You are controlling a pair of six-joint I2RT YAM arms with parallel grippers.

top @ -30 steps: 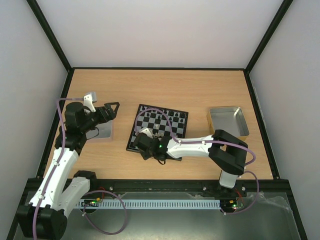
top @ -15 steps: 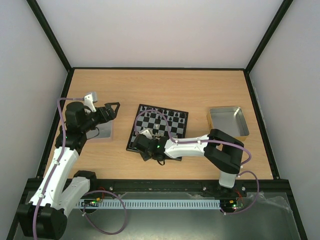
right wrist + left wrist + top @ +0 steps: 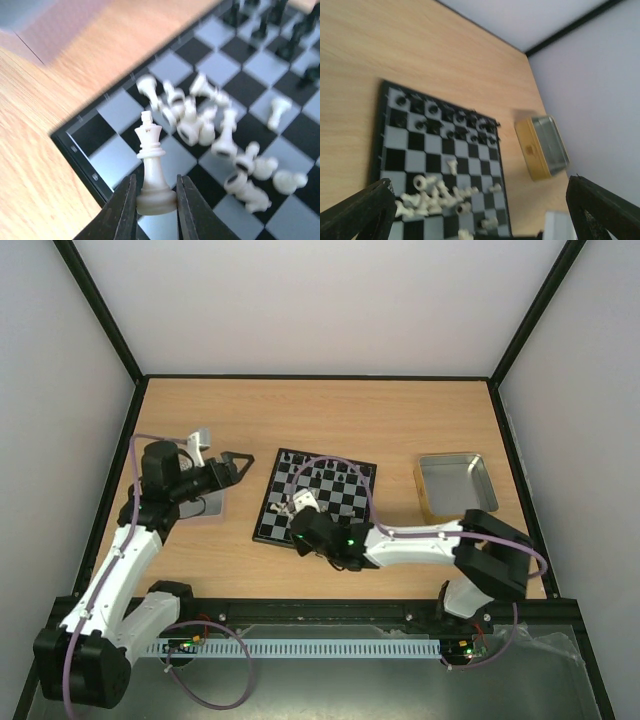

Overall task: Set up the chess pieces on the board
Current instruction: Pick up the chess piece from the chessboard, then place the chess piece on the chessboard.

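Pale wooden worktop (image 3: 400,420), closed in by white walls. Near its middle, the board (image 3: 340,495), checked black and pale grey inside a thin black rim. Well apart to the board's right, a shiny metal tray (image 3: 455,502); to its left, a second tray (image 3: 205,506), partly hidden under the left arm. Left end effector (image 3: 236,464) raised above the worktop just left of the board, apart from it, aimed towards it, fingers spread wide with nothing between them. Right end effector (image 3: 156,196) low over the board's near-left corner, pinching a cream-white king (image 3: 150,165) by its base, one finger on each side. King upright, cross uppermost, over the squares beside the rim; cannot tell whether touching the square beneath. Just beyond the king, a loose heap of white pieces (image 3: 210,125), most toppled and lying across the near rows, several touching one another. Black pieces (image 3: 455,117) along the two far rows, away from both end effectors.
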